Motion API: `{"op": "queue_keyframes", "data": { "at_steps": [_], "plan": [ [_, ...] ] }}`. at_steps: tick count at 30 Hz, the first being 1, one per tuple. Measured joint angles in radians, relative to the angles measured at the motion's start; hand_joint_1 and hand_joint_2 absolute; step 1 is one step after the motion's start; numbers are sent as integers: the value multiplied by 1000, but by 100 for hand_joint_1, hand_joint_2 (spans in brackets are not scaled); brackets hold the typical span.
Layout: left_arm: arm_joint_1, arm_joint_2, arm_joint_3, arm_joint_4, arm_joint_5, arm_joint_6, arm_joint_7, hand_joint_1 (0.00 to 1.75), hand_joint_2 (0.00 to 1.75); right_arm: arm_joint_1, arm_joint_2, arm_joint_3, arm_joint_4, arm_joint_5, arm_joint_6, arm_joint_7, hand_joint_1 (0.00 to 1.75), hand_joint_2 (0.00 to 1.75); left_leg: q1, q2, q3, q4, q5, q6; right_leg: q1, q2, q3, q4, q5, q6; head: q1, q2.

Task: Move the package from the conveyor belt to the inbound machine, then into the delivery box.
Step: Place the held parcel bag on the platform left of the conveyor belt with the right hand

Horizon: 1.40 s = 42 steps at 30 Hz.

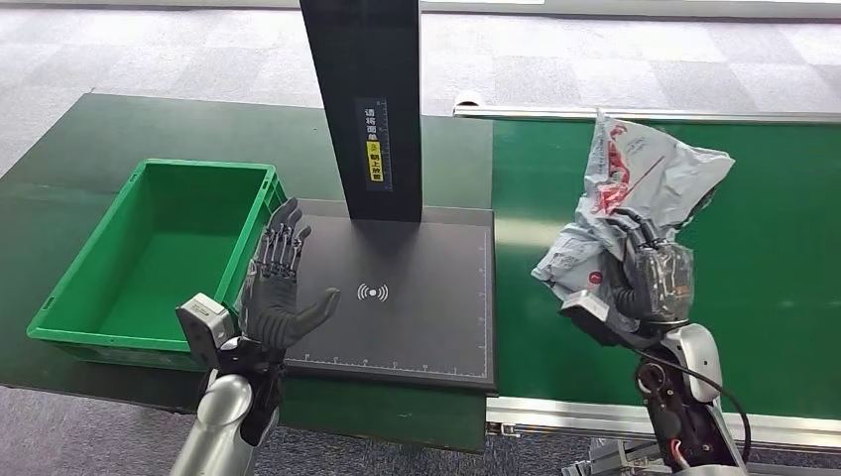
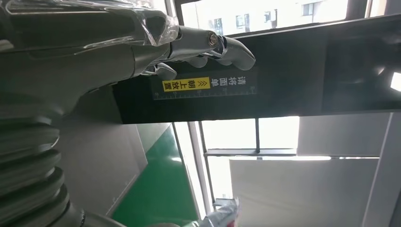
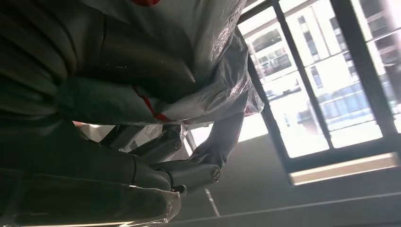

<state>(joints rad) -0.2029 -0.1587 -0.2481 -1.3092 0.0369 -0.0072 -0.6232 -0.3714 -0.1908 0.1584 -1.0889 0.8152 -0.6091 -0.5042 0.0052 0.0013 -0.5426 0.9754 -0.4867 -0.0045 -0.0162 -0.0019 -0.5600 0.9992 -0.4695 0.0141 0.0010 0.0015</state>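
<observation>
Clearly the right hand has its fingers curled around the lower, bunched part of the package, a grey plastic mailer with red print, and the right wrist view shows the same thing from close behind: dark fingers wrapped under crumpled grey film with a red streak. The package is lifted off the conveyor belt, hanging above the belt's green surface near its left edge, its upper part standing up loose above the hand. Nothing else appears to support it.

The left hand holds nothing. Its fingers are spread and pointing up, palm turned toward the right, and it hovers over the front left corner of the inbound machine's black pad, just beside the near right corner of the delivery box. In the left wrist view its fingertips stand in front of the machine's black post with its yellow label.

As I judge it, the pick from the belt is done and the carry to the inbound machine is in hand. The next move calls for swinging the package leftward across the belt's edge and lowering it onto the pad near the printed wave mark, clear of the post. The slack film could shift in the grip or snag on the pad's right edge, so a steady hold matters.

The delivery box is a green open crate at the left end of the dark green table; its inside shows bare green floor, with nothing in it.
</observation>
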Motion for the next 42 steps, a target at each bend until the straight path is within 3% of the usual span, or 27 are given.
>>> {"op": "queue_keyframes", "data": {
  "at_steps": [3,8,18,24,29,37,42],
  "plan": [
    [-14,-4,0,7,2,0,-4,0,175,29,20,109,-27,67,-22,-2,175,175,0,0,0,0,0,0,0,0,0,0,0,0,0,0],
    [-24,-6,0,17,3,0,-6,0,175,42,35,224,-39,70,-37,23,175,175,0,0,0,0,0,0,0,0,0,0,0,0,0,0],
    [-27,-6,1,26,4,0,-6,0,175,42,34,294,-47,77,-48,26,175,175,-1,0,0,0,0,0,0,0,0,0,0,0,0,0],
    [-40,-12,0,44,12,0,-13,0,175,43,61,372,-39,120,-72,-12,175,175,1,0,0,0,0,0,0,0,-1,0,0,0,0,0],
    [-62,-18,-5,63,17,-2,-14,0,175,44,110,374,-28,178,-77,-96,175,175,0,0,0,0,0,0,0,0,0,0,0,0,0,0],
    [-81,-24,-14,91,28,-7,-14,0,175,19,161,355,35,171,-79,-110,175,175,0,0,0,0,0,0,0,0,0,0,0,0,0,0],
    [-95,-35,-28,113,37,-23,-15,0,175,-42,214,354,154,179,-79,-129,175,175,1,0,0,0,0,0,0,0,-1,0,0,0,0,0]
  ]
}}
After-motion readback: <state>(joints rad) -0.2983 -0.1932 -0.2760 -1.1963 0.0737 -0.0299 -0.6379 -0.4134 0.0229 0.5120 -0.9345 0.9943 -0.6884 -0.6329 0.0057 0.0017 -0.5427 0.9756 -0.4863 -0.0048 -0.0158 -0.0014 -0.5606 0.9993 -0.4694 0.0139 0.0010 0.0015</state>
